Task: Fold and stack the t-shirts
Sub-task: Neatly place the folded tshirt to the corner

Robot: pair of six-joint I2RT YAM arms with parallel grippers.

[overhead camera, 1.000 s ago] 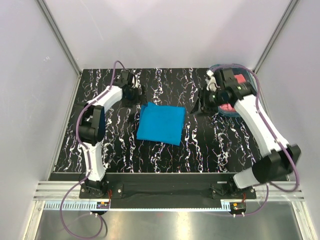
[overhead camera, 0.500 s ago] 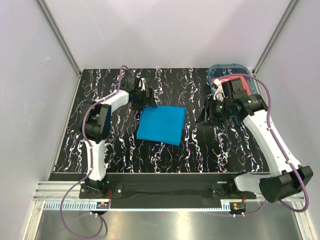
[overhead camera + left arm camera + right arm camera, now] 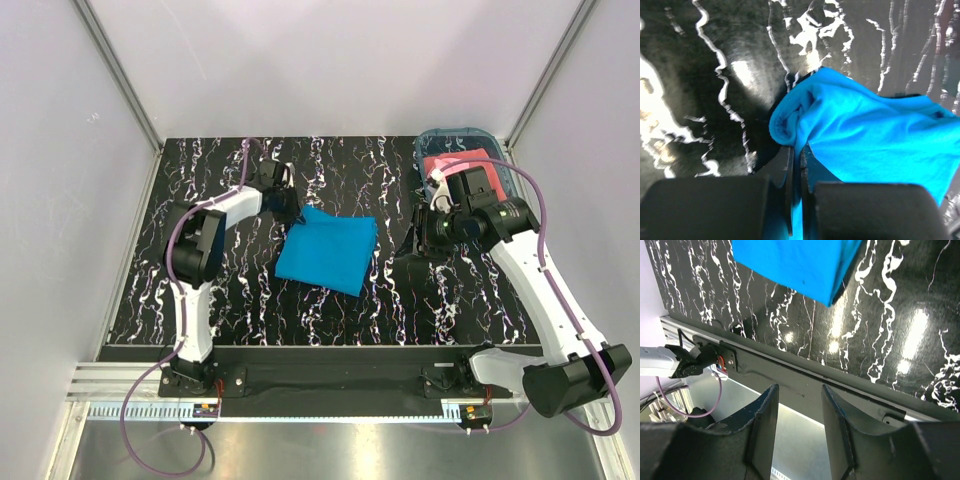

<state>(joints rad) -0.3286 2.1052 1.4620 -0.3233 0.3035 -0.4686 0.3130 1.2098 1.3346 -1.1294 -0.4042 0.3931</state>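
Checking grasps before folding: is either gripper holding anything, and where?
The left gripper pinches the blue t-shirt by its far left corner; the right gripper holds nothing.

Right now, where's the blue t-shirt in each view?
Top external: blue t-shirt lies folded at centre, its far-left corner pinched by the left tool.
Left wrist: fills the right half, its corner bunched in the tool.
Right wrist: top edge, centre.
Shared landmark: the black white-veined table.

Glossy black tabletop with white marble veins, plain pale wall panels all round, aluminium rail up front.
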